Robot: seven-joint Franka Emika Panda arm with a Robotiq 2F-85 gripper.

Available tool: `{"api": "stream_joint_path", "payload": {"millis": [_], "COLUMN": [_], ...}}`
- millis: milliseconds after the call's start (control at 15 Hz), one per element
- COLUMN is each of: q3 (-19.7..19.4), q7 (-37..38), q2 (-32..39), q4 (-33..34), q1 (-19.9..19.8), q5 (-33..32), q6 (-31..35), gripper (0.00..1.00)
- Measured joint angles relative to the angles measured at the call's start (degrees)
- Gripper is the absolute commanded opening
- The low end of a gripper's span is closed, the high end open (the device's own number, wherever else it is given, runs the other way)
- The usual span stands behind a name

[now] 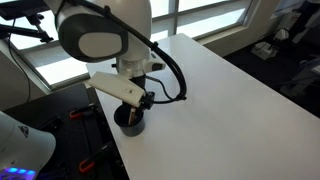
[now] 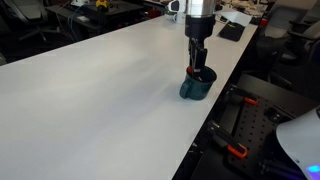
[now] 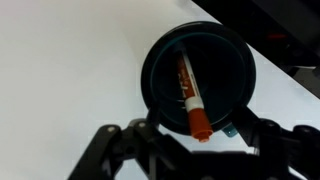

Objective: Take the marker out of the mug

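The dark teal mug point(image 3: 152, 62) stands on the white table near its edge, seen from straight above in the wrist view. The marker point(image 3: 187, 88), orange-red with a white band, leans inside it, and its orange end sticks out over the near rim. My gripper point(image 3: 200, 140) is open. Its two fingers sit on either side of the marker's raised end, at the mug's rim, not closed on it. In both exterior views the gripper point(image 1: 133, 104) point(image 2: 198, 66) reaches down into the top of the mug point(image 1: 130, 124) point(image 2: 196, 88). The marker's upper end shows above the rim in both.
The white table point(image 2: 100, 90) stretches wide on one side of the mug, and its edge point(image 2: 215, 110) runs close by on the other. Dark flat items point(image 2: 232, 32) lie at the far end. Below the edge is a dark perforated table with red-handled tools point(image 2: 235, 152).
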Motion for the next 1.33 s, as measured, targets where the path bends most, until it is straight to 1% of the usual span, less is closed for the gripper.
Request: {"api": "stream_joint_path", "payload": {"millis": [67,133,267,467,533,667,1133,1333], "q3": [0.0,0.0,0.1,0.2,0.2,0.2,0.2,0.2], "q7": [-0.1,-0.2,-0.5,-0.5,-0.5,-0.5,-0.4,0.0], "q2": [0.3,0.5,0.2,0.2,0.4,0.5,0.4,-0.1], "q4": [0.0,0.1,0.1,0.0,0.0,0.1,0.1,0.2], "q1": [0.0,0.0,0.0,0.0,0.0,-0.2,-0.6,-0.7], "q5": [0.0,0.0,0.2,0.2,0.2,0.3,1.0,1.2], "q6": [0.9,1.3,1.3,1.3,1.3,1.3,1.1,-0.5], "gripper": [0.49,0.45,0.32,0.05,0.02,0.06,0.06,0.06]}}
